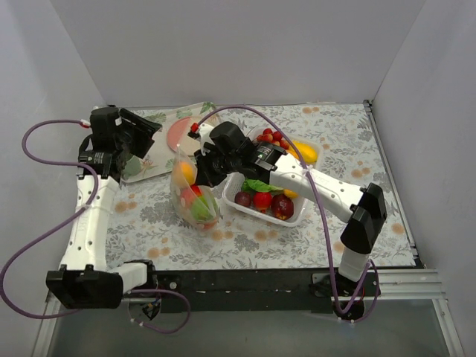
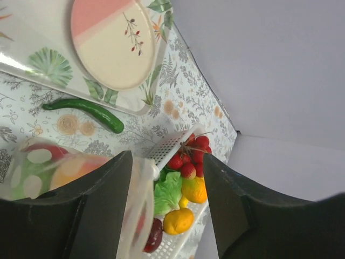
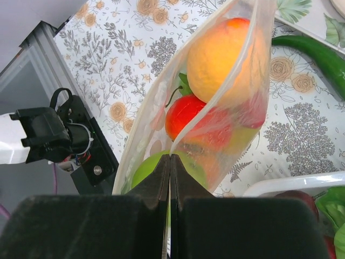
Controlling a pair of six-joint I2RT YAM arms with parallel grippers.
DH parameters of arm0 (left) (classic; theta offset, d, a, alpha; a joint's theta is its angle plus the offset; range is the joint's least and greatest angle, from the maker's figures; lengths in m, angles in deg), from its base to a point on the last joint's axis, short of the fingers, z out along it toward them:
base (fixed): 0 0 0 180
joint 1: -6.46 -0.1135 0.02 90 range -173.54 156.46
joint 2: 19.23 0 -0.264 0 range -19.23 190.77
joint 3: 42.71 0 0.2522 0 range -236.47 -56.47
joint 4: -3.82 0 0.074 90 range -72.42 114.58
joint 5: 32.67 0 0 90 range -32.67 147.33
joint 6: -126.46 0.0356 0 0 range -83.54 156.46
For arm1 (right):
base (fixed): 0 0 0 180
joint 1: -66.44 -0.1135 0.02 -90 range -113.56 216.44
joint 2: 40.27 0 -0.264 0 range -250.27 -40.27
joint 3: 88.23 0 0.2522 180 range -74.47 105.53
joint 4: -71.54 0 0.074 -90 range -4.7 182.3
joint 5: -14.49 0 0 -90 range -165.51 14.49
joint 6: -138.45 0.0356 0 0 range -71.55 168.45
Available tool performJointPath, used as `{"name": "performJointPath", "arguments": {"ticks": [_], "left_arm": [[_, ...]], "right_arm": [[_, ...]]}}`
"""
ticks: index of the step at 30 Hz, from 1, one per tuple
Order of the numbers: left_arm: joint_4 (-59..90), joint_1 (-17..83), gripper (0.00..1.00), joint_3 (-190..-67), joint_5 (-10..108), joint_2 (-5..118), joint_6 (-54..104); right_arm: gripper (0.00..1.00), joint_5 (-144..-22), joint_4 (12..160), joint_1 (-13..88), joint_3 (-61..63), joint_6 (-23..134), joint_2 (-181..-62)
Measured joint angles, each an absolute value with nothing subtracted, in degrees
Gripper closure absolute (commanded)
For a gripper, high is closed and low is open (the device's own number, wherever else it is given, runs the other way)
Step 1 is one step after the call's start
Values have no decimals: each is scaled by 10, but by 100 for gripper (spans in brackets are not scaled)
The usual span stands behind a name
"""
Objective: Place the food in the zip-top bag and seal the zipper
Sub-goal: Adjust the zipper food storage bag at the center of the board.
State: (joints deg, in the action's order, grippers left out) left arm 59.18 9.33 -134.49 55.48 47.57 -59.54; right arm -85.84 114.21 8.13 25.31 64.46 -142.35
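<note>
Right end effector (image 3: 170,172) fully closed, pinching one lip of the bag (image 3: 226,108) at the centre of its wrist view; nothing else in it. Left end effector (image 2: 167,156) about half open, gripping nothing, at upper left of the top view, apart from the bag. Bag sits on the tabletop (image 1: 349,149) at centre of the top view, just left of the tray (image 1: 297,217).

Done: some food (image 3: 221,54) is inside the bag. An orange-yellow fruit is on top, a red tomato (image 3: 186,116) under it, and green pieces lower down.

Left to do: tray, centre-right in the top view, holds plenty, including red berries, dark plum-like pieces, a lettuce leaf and a lemon. Cucumber (image 2: 86,111) lies loose on the tabletop, just below the plate (image 2: 110,43) in the left wrist view. Zipper (image 3: 215,94) looks unsealed, since the two lips gape apart above the pinch.

Judgement: partway through loading, with more food outside the bag than in it, and sealing not begun. Cannot tell whether everything in the tray will fit.
</note>
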Motion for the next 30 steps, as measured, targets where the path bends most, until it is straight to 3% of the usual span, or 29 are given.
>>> {"name": "performJointPath", "arguments": {"ticks": [4,8,15,17,20,25,30], "left_arm": [[541,-31,60,-1285,433,509,-621],[499,-106,57,-1208,339,543,-672],[436,-106,54,-1197,259,539,-685],[366,-106,51,-1173,229,524,-676],[248,-106,37,-1102,219,482,-646],[-4,-106,32,-949,197,408,-586],[-226,-106,29,-897,141,445,-548]], "right_arm": [[99,-864,1143,81,239,637,-1409],[99,-870,1140,81,233,629,-1401],[99,-875,1139,73,231,615,-1401],[99,-877,1139,72,231,612,-1401],[99,-883,1140,71,231,608,-1401],[99,-908,1142,71,231,603,-1401],[99,-928,1152,71,231,602,-1401]]}}
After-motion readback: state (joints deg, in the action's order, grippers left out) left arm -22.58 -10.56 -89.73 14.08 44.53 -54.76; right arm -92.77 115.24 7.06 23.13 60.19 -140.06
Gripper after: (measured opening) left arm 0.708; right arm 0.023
